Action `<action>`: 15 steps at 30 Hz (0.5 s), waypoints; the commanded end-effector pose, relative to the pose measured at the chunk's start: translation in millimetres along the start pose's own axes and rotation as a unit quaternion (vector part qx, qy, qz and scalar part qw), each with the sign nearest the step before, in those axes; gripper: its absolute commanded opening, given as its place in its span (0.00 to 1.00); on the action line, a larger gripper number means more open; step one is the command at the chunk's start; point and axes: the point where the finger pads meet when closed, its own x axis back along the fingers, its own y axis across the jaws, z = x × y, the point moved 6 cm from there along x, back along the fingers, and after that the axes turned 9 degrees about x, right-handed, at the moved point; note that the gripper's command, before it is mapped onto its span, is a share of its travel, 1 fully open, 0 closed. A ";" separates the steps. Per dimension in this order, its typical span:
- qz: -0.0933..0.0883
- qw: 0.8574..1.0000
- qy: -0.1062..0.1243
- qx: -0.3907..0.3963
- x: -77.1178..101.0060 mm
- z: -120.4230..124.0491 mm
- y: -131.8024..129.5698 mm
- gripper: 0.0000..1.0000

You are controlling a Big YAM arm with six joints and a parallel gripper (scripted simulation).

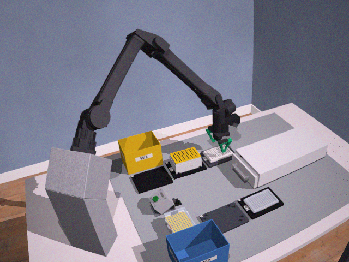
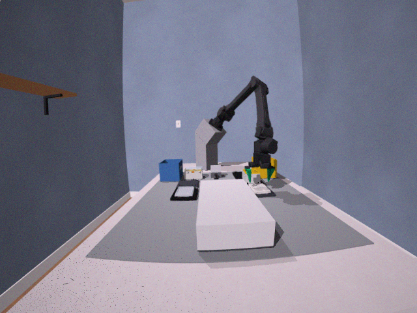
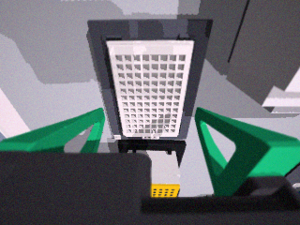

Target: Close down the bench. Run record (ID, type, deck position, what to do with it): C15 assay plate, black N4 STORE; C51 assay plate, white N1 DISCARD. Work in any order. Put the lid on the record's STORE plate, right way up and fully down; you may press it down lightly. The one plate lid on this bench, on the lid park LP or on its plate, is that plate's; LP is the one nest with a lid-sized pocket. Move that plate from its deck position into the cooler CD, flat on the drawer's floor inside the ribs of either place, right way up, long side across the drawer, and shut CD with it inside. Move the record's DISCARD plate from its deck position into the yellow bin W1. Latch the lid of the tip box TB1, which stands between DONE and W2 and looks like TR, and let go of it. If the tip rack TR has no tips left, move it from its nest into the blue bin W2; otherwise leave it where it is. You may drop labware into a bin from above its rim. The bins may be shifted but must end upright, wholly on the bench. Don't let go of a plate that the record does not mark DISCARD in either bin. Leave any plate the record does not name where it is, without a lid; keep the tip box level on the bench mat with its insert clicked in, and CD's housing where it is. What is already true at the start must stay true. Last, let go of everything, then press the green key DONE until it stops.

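Note:
My gripper (image 1: 218, 143) (image 2: 259, 178) (image 3: 149, 112) is open and empty. Its green fingers hang just above a white assay plate (image 1: 217, 153) (image 2: 260, 188) (image 3: 150, 80) and straddle its near end, apart from it. The plate sits in a black nest beside the cooler CD (image 1: 281, 152) (image 2: 232, 208), whose drawer front (image 1: 244, 170) looks shut. A flat black plate or nest (image 1: 152, 179) lies in front of the yellow bin W1 (image 1: 139, 152) (image 2: 274, 165). The tip rack TR (image 1: 185, 159) (image 3: 165, 191) shows a yellow top.
A pale gridded plate or lid (image 1: 260, 200) (image 2: 184, 191) rests in a black nest at the front right, next to an empty dark nest (image 1: 225, 216). The green key DONE (image 1: 154, 198), the tip box TB1 (image 1: 179, 221) and the blue bin W2 (image 1: 197, 242) (image 2: 171, 169) stand at the front.

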 end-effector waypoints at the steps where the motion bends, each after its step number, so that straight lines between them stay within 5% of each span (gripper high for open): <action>1: -0.006 1.000 -0.014 0.008 -7.6 -13.8 10.4 1.00; 15: -0.006 1.000 -0.013 0.010 -21.3 -13.3 10.5 1.00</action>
